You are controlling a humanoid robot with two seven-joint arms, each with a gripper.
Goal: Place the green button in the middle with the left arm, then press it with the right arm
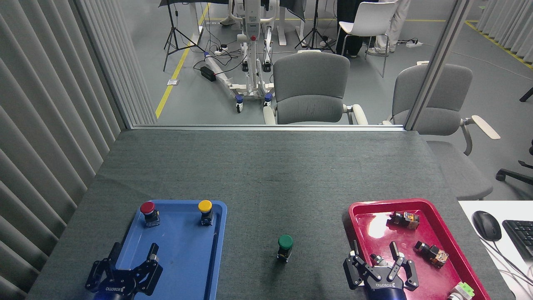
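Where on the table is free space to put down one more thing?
Bare cloth runs from the far edge to the two trays, and between them around the green button. The blue tray is bare in its middle. The red tray is crowded.

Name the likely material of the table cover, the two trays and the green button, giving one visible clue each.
Table cover: dark grey felt-like cloth, matte and fuzzy.
Blue tray and red tray: probably moulded plastic; the red one shows a glossy glare.
Green button: seemingly a smooth plastic cap on a black body.
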